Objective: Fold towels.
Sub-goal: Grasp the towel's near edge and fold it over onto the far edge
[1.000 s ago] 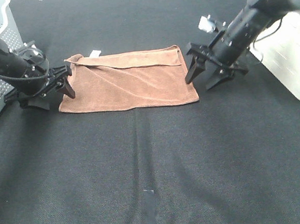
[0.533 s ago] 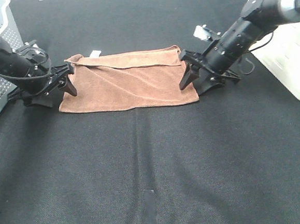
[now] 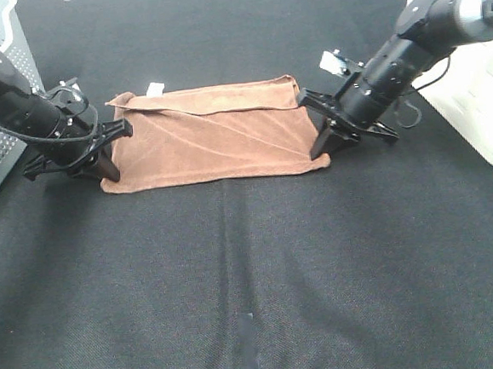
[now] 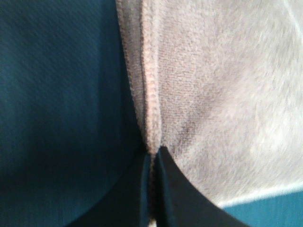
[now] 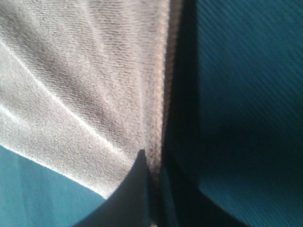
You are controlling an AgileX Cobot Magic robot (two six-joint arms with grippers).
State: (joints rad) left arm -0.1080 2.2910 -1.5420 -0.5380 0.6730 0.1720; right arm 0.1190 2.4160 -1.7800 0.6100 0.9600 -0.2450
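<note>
The brown towel (image 3: 213, 136) lies flat on the black table, its far edge folded over, with a small white tag (image 3: 155, 88) at the far left. My left gripper (image 3: 109, 168) is shut on the towel's left edge near the front corner. In the left wrist view the gripper (image 4: 152, 189) pinches the hem of the towel (image 4: 213, 94). My right gripper (image 3: 320, 149) is shut on the right edge near the front corner. The right wrist view shows the gripper (image 5: 152, 189) closed on the hem of the towel (image 5: 94, 71).
A grey perforated basket (image 3: 5, 41) stands at the far left behind my left arm. A white bin (image 3: 479, 106) stands at the right edge. A grey tape strip (image 3: 247, 347) lies on the black table (image 3: 252, 261) near the front.
Both grippers have swung in from beside the towel to its front corners and closed on the side edges. The towel's front corners are still about where they were.
</note>
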